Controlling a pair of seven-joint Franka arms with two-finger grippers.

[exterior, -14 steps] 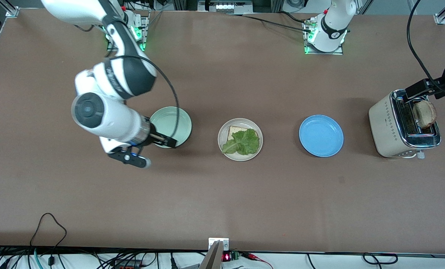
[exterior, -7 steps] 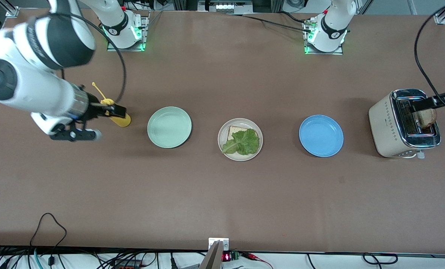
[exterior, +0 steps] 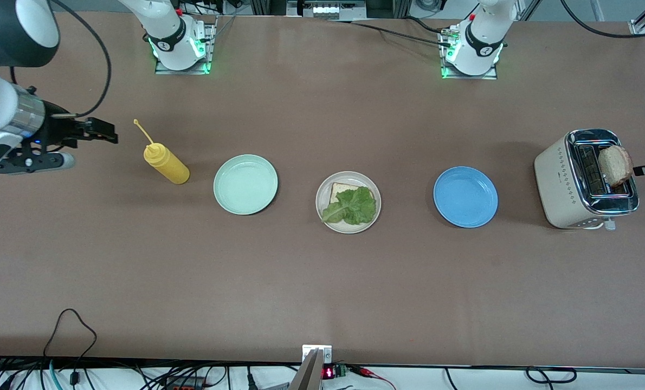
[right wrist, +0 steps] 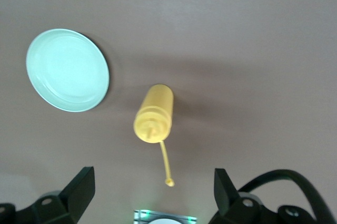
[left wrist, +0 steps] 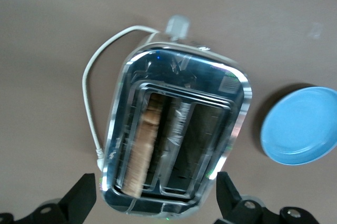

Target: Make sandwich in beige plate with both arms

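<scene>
One bread slice [exterior: 340, 192] under lettuce [exterior: 353, 206] on beige plate [exterior: 325, 215].

Glossy white rounded arm links, black joint bands, silver wrist ring. Right hand [exterior: 97, 130] black with wedge-shaped fingers [right wrist: 79, 190]. Black cables trail. Green lights at both bases.

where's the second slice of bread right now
In the front view the second bread slice stands in a slot of the toaster at the left arm's end of the table, beside the blue plate.
</scene>
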